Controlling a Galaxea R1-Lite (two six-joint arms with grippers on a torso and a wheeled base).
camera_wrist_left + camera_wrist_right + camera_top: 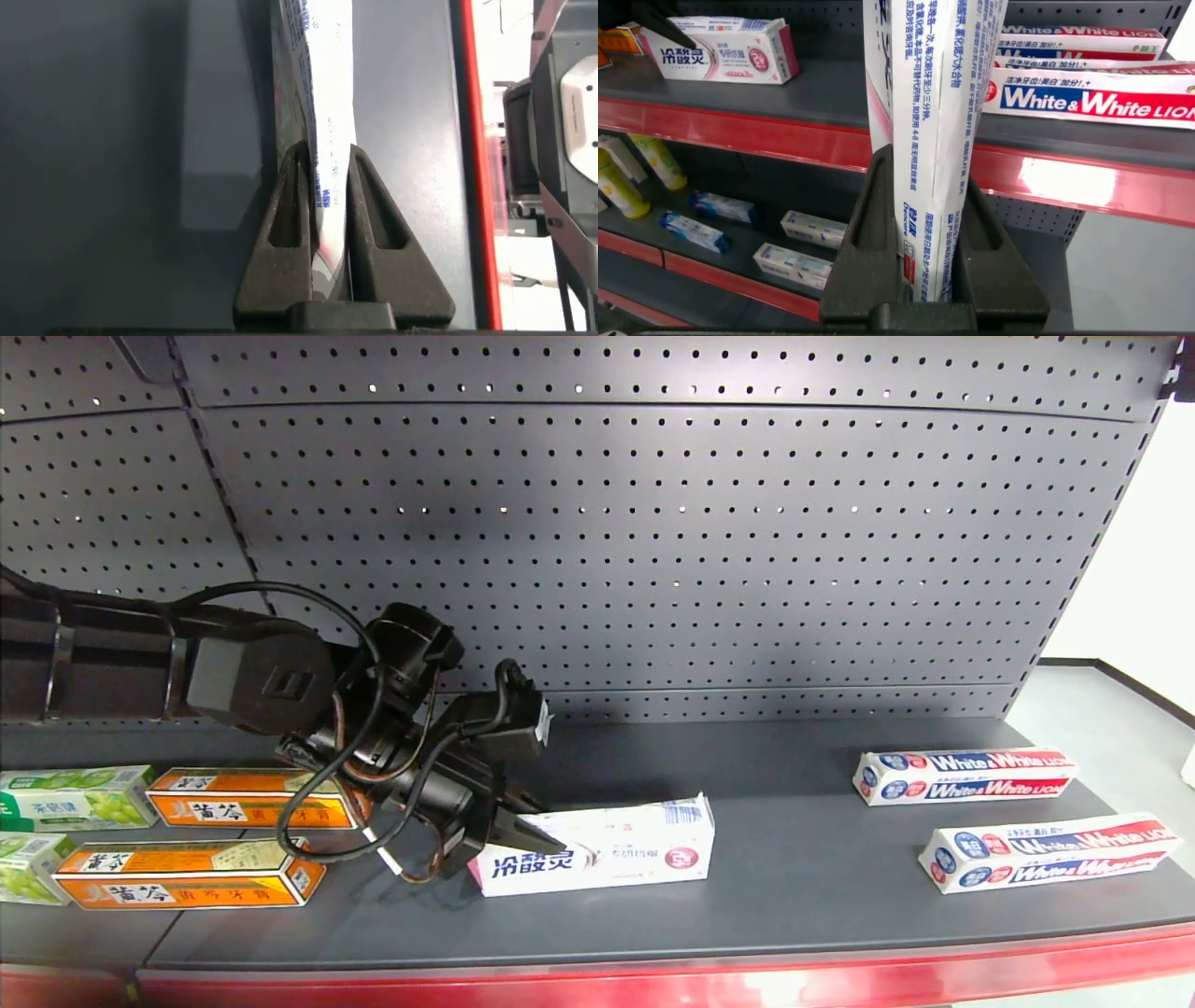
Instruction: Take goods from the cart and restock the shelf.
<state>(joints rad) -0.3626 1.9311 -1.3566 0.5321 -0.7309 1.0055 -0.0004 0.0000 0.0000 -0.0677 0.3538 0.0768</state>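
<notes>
A white and pink toothpaste box (pixel 607 847) lies lengthwise on the grey shelf (pixel 794 887), near its middle. My left gripper (pixel 509 826) is shut on the box's left end; the left wrist view has both black fingers (pixel 280 233) pressed against the box (pixel 327 93). In the right wrist view my right gripper (pixel 924 205) is shut on another white toothpaste box (pixel 929 112) standing upright between its fingers, held in front of and below the shelf's red front edge (pixel 785 126).
Orange boxes (pixel 247 797) and green boxes (pixel 75 798) lie at the shelf's left. Two red, white and blue boxes (pixel 966 775) lie at its right. A pegboard wall (pixel 653 551) backs the shelf. Lower shelves hold small boxes (pixel 813 229) and bottles (pixel 621 182).
</notes>
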